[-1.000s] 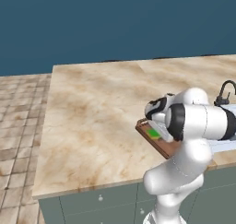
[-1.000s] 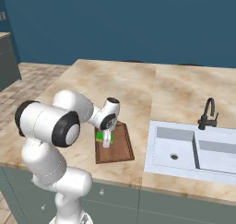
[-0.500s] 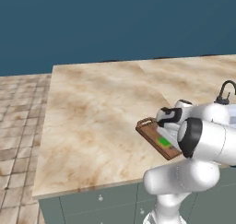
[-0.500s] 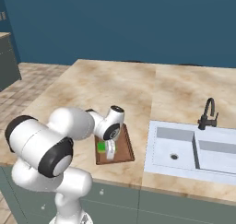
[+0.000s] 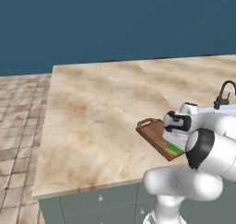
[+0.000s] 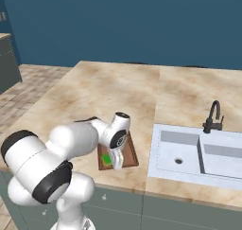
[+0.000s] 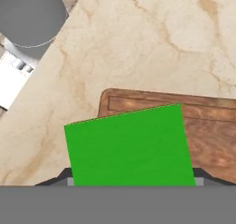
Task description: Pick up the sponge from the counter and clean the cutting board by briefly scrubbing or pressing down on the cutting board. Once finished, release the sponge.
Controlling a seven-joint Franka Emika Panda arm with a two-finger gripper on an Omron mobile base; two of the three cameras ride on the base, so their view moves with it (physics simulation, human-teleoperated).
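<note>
The dark reddish-brown cutting board (image 5: 156, 134) lies on the beige marble counter (image 5: 101, 108) near its front edge, with its handle loop (image 5: 146, 122) at the far end. My gripper (image 5: 173, 144) is low over the board's near end, shut on the green sponge (image 5: 174, 148). From the right base view, the sponge (image 6: 107, 159) sits at the board's (image 6: 130, 152) near left part under the hand (image 6: 115, 159). Through the hand view, the sponge's green face (image 7: 129, 147) covers the board's corner (image 7: 207, 126), with dark fingertips (image 7: 201, 174) at both its sides. Whether the sponge touches the board I cannot tell.
A white sink (image 6: 198, 151) with a black faucet (image 6: 213, 116) is set into the counter just right of the board. The counter's front edge (image 5: 87, 187) runs close below the board, over grey-green cabinet fronts. Brown tiled floor (image 5: 18, 126) lies to the left.
The gripper has carried the sponge along the board from its far, handle end toward the near end by the counter's front edge. The arm's elbow has swung to the right and lower.
</note>
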